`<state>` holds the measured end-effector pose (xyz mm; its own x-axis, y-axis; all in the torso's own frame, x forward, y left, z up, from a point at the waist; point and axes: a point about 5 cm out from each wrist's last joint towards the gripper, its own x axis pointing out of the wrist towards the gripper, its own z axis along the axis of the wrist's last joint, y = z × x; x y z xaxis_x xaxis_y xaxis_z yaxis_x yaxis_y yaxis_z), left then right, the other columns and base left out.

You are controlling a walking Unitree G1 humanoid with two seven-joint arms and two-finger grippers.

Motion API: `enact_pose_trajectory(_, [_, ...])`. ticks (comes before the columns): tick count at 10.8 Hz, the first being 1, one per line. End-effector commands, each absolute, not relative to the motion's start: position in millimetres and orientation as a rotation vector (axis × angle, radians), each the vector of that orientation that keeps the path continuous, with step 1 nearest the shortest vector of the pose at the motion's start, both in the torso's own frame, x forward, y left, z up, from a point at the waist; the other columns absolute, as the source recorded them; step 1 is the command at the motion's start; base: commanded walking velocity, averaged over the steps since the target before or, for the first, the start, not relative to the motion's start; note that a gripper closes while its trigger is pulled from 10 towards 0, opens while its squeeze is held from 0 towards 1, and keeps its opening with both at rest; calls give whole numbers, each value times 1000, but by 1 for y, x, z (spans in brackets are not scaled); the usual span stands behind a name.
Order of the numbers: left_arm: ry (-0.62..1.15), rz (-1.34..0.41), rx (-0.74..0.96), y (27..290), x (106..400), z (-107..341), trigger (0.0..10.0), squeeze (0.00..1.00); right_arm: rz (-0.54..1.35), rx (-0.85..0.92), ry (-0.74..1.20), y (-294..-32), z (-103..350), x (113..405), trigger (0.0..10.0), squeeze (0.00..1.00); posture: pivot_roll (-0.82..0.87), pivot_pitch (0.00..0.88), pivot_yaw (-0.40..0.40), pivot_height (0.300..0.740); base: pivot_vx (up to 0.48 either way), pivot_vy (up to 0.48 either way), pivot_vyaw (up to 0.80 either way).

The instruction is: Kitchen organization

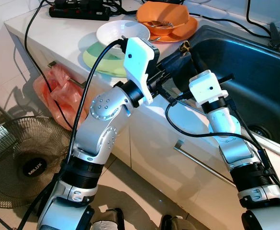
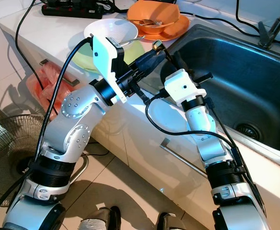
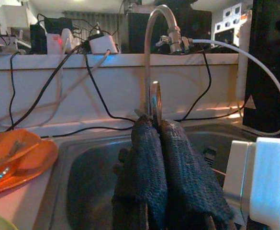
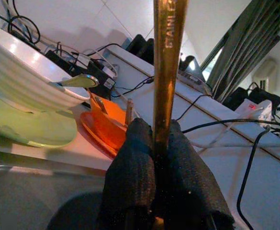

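A golden spoon [image 4: 167,72] with a stamped handle stands upright between the black fingers of my right gripper [image 4: 155,129], which is shut on it. My left gripper [image 3: 154,125] is shut on the same golden spoon [image 3: 155,100], seen edge-on at its fingertips. From the head, both grippers meet over the left rim of the steel sink [image 1: 254,72]. The left gripper [image 2: 154,53] reaches in from the left, and the right gripper [image 2: 172,61] comes up from below. The spoon's tip [image 1: 184,46] pokes out above them.
On the counter behind stand a white bowl [image 1: 123,32] on a green plate [image 1: 101,60], an orange bowl and plate [image 1: 163,21], and a power strip [image 1: 77,9]. A tap [image 3: 154,28] rises behind the sink. A red bag [image 1: 63,91] and a fan [image 1: 25,158] lie lower left.
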<state>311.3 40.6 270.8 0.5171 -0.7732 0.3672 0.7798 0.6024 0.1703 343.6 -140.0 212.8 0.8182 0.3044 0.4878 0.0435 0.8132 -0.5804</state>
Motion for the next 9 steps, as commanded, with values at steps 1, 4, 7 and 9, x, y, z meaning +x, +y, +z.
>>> enact_pose_trajectory(1, [-330, -849, 12, 51, 321, 250, 10000, 0, 122, -588, -643, -144, 222, 343, 0, 0, 50, 162, 28, 740, 0, 0, 0])
enact_pose_trajectory(4, [-338, -802, 14, 55, 326, 251, 10000, 1000, 123, -588, -640, -144, 221, 343, 0, 0, 51, 158, 27, 740, 0, 0, 0])
enact_pose_trajectory(7, [-361, -782, -6, 58, 327, 255, 10000, 1000, 118, -587, -637, -144, 221, 343, 0, 0, 53, 160, 27, 740, 0, 0, 0])
enact_pose_trajectory(9, [-375, -734, 14, 63, 328, 256, 10000, 0, 101, -578, -623, -147, 221, 346, 0, 0, 55, 163, 21, 740, 0, 0, 0])
